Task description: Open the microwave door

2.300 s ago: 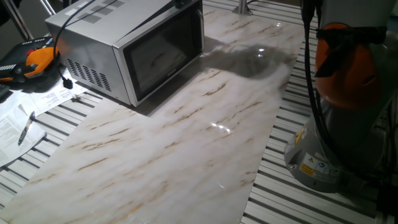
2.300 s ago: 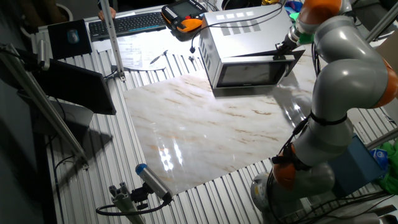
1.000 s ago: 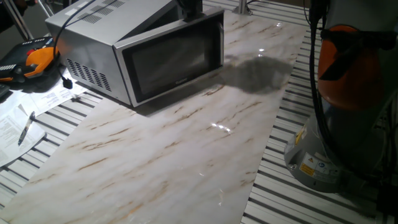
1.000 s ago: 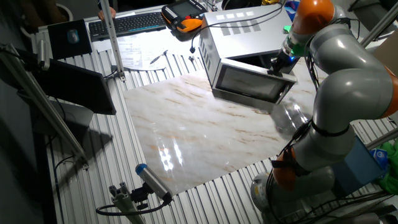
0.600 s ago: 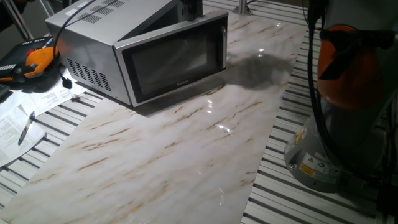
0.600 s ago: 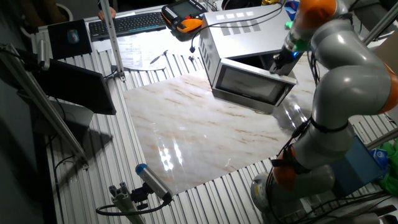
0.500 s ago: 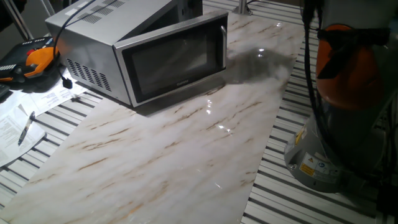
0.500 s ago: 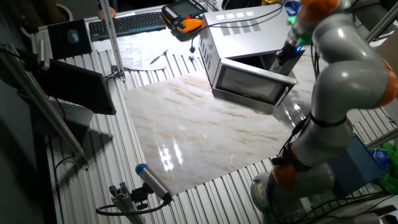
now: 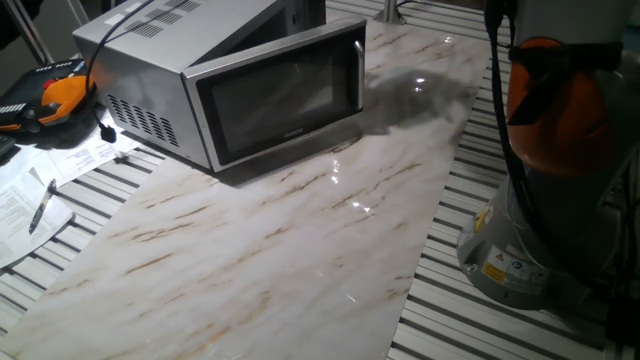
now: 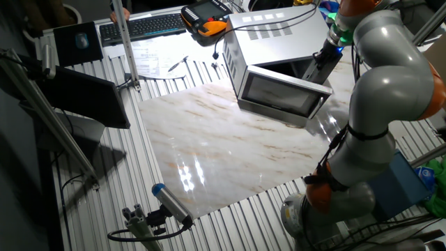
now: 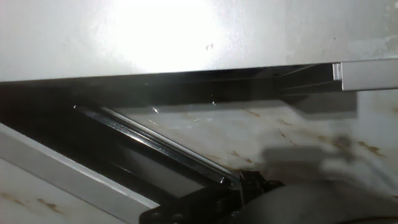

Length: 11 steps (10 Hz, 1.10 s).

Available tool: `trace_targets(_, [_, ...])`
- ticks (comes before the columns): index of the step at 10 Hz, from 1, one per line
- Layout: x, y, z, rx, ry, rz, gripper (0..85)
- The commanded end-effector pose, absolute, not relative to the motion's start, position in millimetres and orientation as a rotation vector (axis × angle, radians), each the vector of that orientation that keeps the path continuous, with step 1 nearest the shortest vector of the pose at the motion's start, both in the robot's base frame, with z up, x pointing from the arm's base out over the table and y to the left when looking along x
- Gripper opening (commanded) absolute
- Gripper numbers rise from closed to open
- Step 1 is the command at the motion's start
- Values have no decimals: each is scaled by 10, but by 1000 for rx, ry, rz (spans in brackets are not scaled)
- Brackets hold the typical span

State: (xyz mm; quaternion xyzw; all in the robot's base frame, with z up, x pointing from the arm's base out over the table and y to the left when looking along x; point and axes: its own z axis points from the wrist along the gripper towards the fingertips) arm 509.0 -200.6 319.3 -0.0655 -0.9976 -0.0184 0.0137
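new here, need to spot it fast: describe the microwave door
Find the microwave at the far end of the marble board. The door is its dark glass front, silver-framed, swung partly open, with a vertical bar handle at its free edge.

One microwave [image 9: 180, 85], one pen [image 9: 44, 205]

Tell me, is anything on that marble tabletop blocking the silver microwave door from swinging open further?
Nothing visible is. The silver-framed, dark-glass microwave door stands partly open from the boxy grey microwave, and the marble tabletop in front of it is bare along its swing path.
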Motion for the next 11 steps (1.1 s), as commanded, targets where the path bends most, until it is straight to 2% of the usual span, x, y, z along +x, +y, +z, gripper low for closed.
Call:
trace_targets(1, [5075,-1989,3204,-213,-3105,-59,0])
trace_targets(5, [4925,-1867,3276,-239,-3124,-21,0])
trace_targets(11, [4883,-1770,3225,-203,-3157,-29,0])
